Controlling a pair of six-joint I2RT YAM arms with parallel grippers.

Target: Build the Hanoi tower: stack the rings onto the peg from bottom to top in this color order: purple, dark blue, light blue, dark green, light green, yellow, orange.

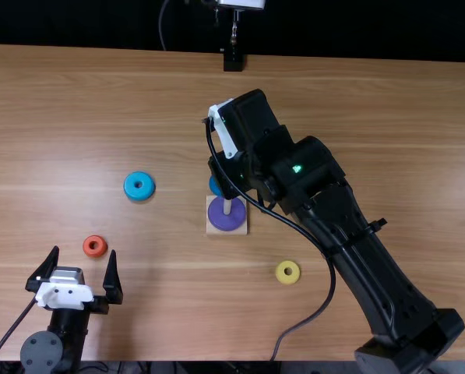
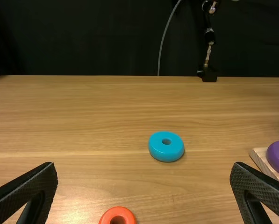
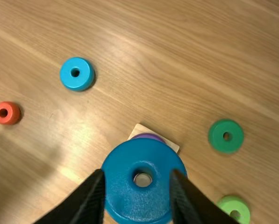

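My right gripper (image 1: 234,176) is over the back of the wooden base (image 1: 210,231), where the purple ring (image 1: 221,218) sits around the peg (image 1: 227,206). In the right wrist view, the right gripper (image 3: 138,176) is shut on the dark blue ring (image 3: 125,163), and the peg's top (image 3: 142,179) shows through its hole. At the front left, my left gripper (image 1: 84,252) stands open near the orange ring (image 1: 94,246); in its wrist view, the left gripper (image 2: 144,168) has nothing held. The light blue ring (image 1: 139,185) lies left of the base.
A yellow ring (image 1: 287,272) lies on the table (image 1: 170,312), front right of the base. The right wrist view has a dark green ring (image 3: 226,136) and a light green ring (image 3: 234,210) on the table. The right arm spans the right half, its cable looping near the yellow ring.
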